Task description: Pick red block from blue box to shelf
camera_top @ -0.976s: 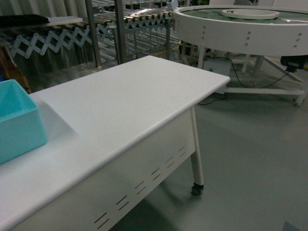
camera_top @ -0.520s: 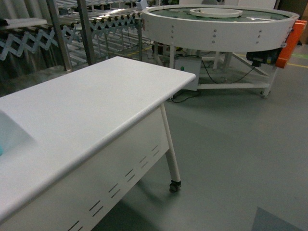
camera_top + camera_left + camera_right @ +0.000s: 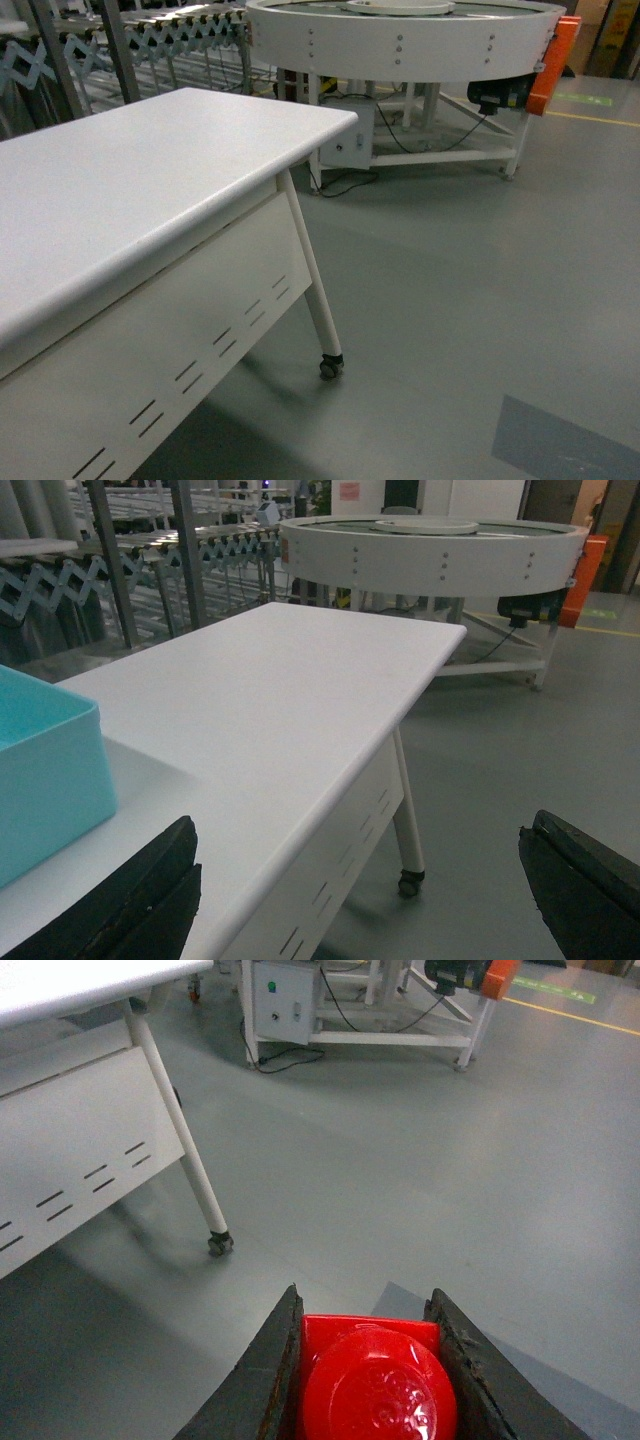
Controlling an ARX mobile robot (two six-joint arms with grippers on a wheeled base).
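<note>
You see a glossy red block [image 3: 372, 1385] between the right gripper's [image 3: 366, 1380] black fingers [image 3: 262, 1380], a turquoise blue box [image 3: 45, 775] on the white table [image 3: 270, 695], grey floor [image 3: 470, 290], and an orange panel [image 3: 552, 62].

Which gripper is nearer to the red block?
Right. The right gripper is clamped on the red block; the left gripper is open over the white table's edge, no block in view.

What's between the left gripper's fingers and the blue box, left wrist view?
Only bare white table. The left gripper is open and empty; the blue box sits just beyond its left finger.
</note>
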